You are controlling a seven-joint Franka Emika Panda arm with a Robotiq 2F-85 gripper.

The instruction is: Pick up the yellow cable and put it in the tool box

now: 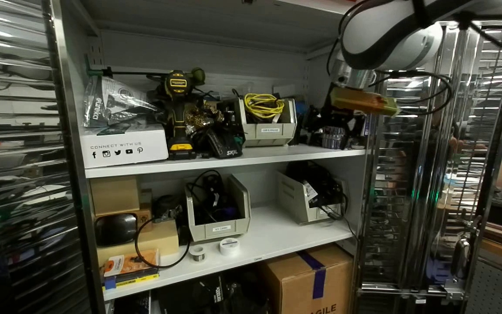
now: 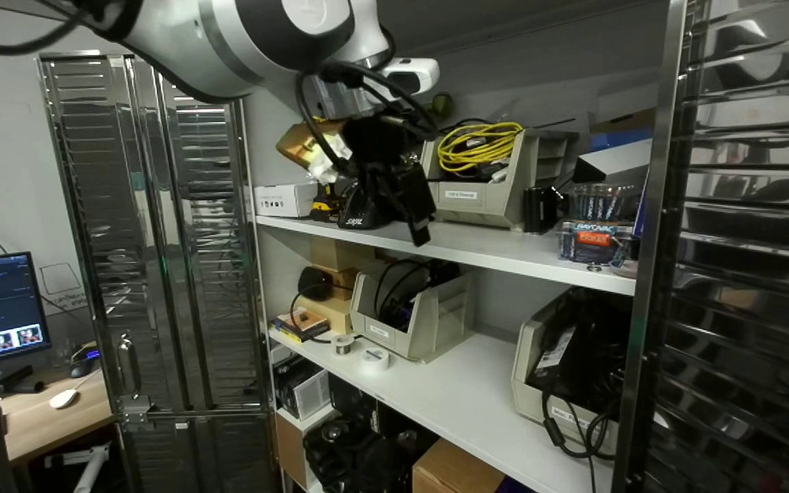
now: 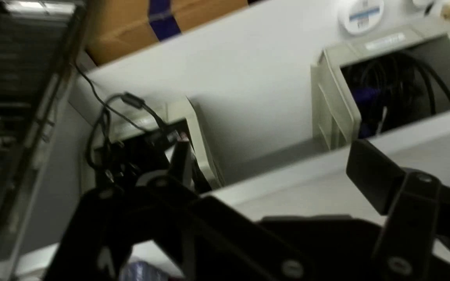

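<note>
1. Hanging near the front of the white upper shelf (image 1: 273, 155), the black two-finger gripper (image 3: 275, 171) has its jaws spread wide; the shelf's front edge shows through the gap in the wrist view.
2. Farther in than the jaws and apart from them, the coiled yellow cable (image 2: 480, 146) lies heaped in the top of a light-grey plastic bin (image 2: 518, 185), its loops rising above the front wall in both exterior views.
3. Past that bin from the jaws, in an exterior view, stand a black-and-yellow cordless drill (image 1: 177, 113) and a white printed cardboard box (image 1: 122, 146).
4. Below the jaws, the white lower shelf (image 1: 268, 231) carries an open grey plastic bin (image 1: 241, 207) with black cables (image 1: 214, 200) inside and, apart from it, another grey plastic bin (image 1: 290, 198) heaped with tangled black leads (image 1: 323, 187).
5. Also lower than the jaws, a flat round white roll (image 1: 229, 247) and a small grey-and-white spool (image 1: 198, 254) sit near the former bin, with a brown cardboard box (image 1: 296, 290) banded in blue tape (image 1: 318, 283) lower still.
6. Above the jaws, a yellow-brown block-shaped piece (image 1: 364, 102) shows at the wrist of the white-and-black arm (image 1: 366, 32).
</note>
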